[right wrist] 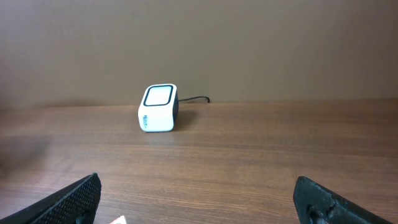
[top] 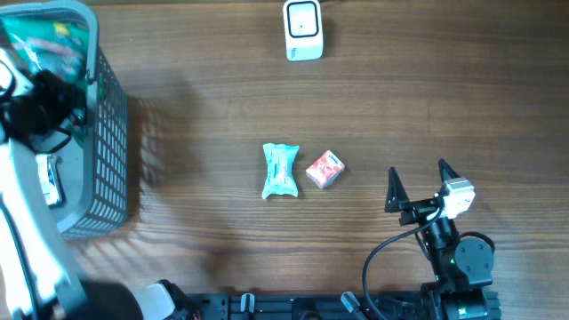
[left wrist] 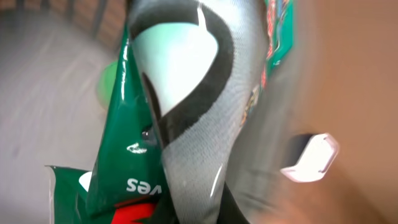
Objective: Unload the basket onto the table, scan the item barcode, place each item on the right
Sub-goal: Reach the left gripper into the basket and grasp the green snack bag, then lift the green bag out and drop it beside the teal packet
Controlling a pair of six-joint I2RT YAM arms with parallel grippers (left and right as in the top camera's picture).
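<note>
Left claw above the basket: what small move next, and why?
Probably move the left claw out over the table, slowly: it is shut above the basket with a green packet filling its view, and the scanner stands across the table. Whether the packet is gripped is unclear.

Counted: one grey basket (top: 107,151), one white scanner (top: 303,29), one teal packet (top: 280,170), one small red box (top: 324,169); packets inside the basket (top: 49,40) too jumbled to number.

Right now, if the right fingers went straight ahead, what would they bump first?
Probably nothing soon: the right fingers point across the table; the scanner sits slightly left of that line, though depth is unclear.
</note>
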